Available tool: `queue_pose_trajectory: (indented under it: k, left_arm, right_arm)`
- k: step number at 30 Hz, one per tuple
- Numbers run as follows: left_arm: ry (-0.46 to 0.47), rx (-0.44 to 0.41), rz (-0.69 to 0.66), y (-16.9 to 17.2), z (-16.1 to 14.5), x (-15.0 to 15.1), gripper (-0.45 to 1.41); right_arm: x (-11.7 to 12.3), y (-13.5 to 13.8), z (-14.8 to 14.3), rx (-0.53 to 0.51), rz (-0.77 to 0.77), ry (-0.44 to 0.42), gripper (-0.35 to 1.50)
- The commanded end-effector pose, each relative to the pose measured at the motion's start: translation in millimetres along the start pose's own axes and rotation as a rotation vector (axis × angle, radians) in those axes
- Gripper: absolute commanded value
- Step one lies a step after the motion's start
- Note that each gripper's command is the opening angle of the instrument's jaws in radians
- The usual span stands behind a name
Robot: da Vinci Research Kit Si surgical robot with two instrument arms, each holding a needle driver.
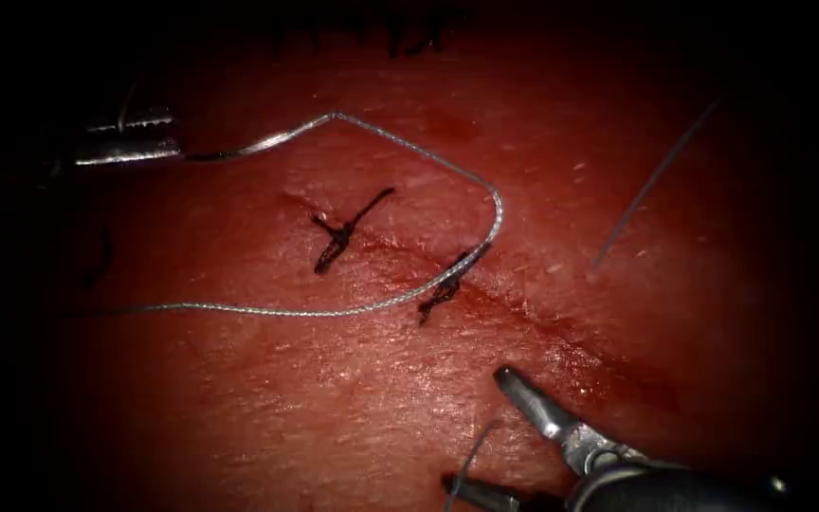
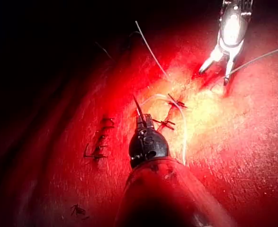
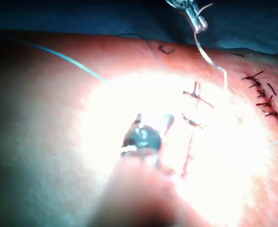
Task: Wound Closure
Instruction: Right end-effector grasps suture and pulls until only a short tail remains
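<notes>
Tools: two, left tool [image 1: 130,137] and right tool [image 1: 495,431]
Tissue [image 1: 334,398]: one, with one cut [image 1: 523,308]
Dark knotted stitches across cut: two, first stitch [image 1: 343,232], second stitch [image 1: 447,284]
Pale thread [image 1: 409,152]: one long strand, plus separate thread ends at the right and by the right tool
Needle: cannot tell

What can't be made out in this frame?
- Endoscope view: whether the left tool grips the needle or only the thread; the dark margin hides it.
- Endoscope view: the open right tool has its lower jaw cut off by the bottom edge.
- Right wrist view: glare blurs the right tool's own tips.
</notes>
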Motion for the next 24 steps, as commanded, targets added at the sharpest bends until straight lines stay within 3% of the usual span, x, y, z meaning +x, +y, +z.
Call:
queue_pose_trajectory:
  k: [1, 3, 5, 6, 8, 16, 24]
  left_arm:
    - [0.001, -0.001, 0.001, 0.1, 0.8, -0.2, -0.45]
    - [0.001, 0.0, 0.001, 0.1, 0.8, -0.3, -0.45]
    - [0.001, 0.0, 0.001, 0.1, 0.8, -0.3, -0.45]
    - [0.001, 0.0, 0.001, 0.1, 0.8, -0.3, -0.45]
    - [0.001, 0.0, 0.001, 0.1, 0.8, -0.3, -0.45]
    - [0.001, 0.0, 0.001, 0.1, 0.8, -0.3, -0.45]
    - [0.001, -0.001, 0.001, 0.1, 0.8, -0.3, -0.45]
  right_arm:
    - [-0.8, -0.7, 1.4, 0.0, -0.003, -0.006, 1.39]
    - [-0.8, -0.8, 1.9, -0.004, -0.004, -0.007, 1.35]
    - [-0.9, -1.1, 2.3, -0.006, -0.006, -0.01, 1.2]
    - [-1.0, -1.8, 2.4, -0.026, -0.01, -0.015, 0.58]
    - [-1.1, -2.3, 2.1, -0.027, -0.013, -0.012, -0.35]
    - [2.2, -3.8, -1.4, -0.046, 0.003, -0.034, -0.35]
    - [8.1, -9.0, -5.5, -0.008, -0.002, 0.001, -0.35]
